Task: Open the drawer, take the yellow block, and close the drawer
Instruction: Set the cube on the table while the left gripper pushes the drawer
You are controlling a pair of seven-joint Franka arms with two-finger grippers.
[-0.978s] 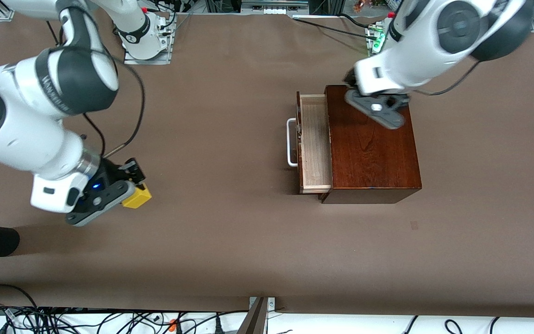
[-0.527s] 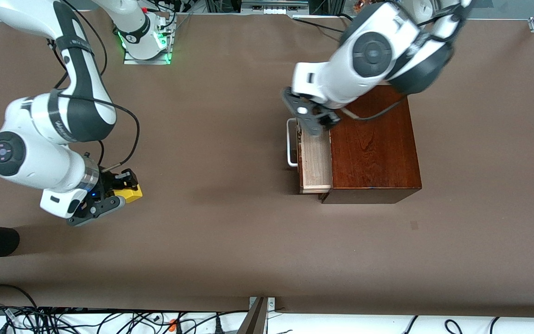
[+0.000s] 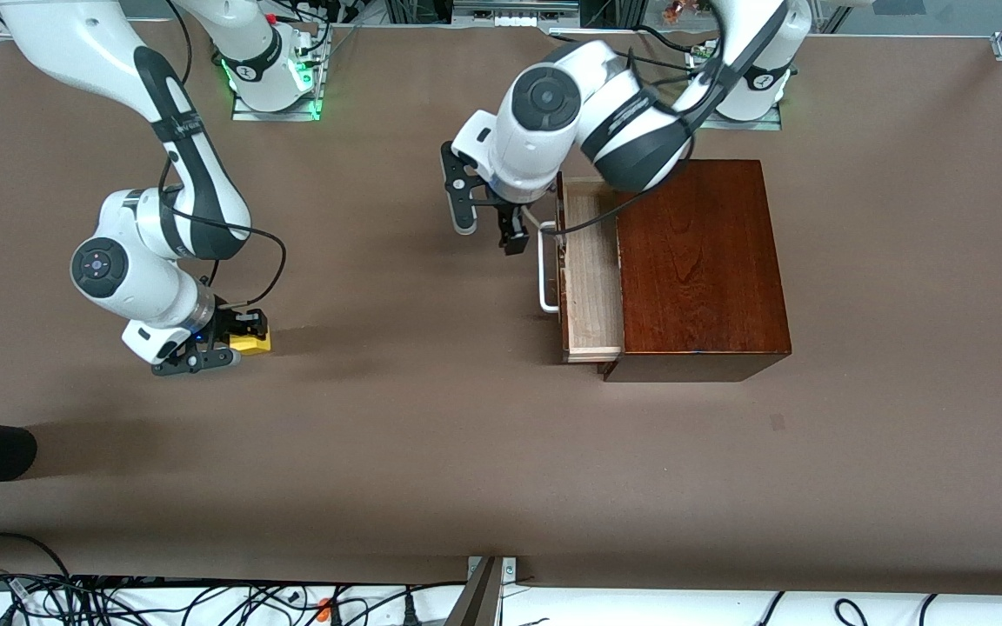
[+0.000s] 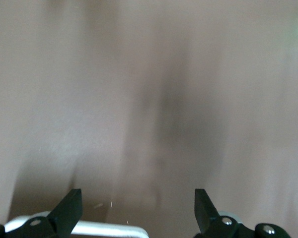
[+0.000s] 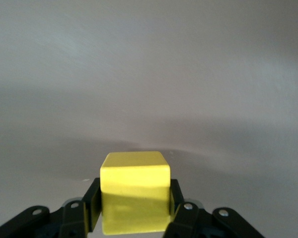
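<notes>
With the drawer point(image 3: 590, 269) standing pulled out of the dark wooden box point(image 3: 699, 265) and its pale interior showing no block, two of the three steps look done. The yellow block point(image 3: 250, 342) is at the right arm's end of the desk point(image 3: 431, 435), pinched between the fingers of the right hand point(image 3: 236, 341), low over the surface; whether it touches cannot be told. The left hand point(image 3: 488, 228) hangs spread wide and empty just beside the white handle point(image 3: 544, 268), over bare desk. What is left, judging by this, is pushing the drawer shut.
</notes>
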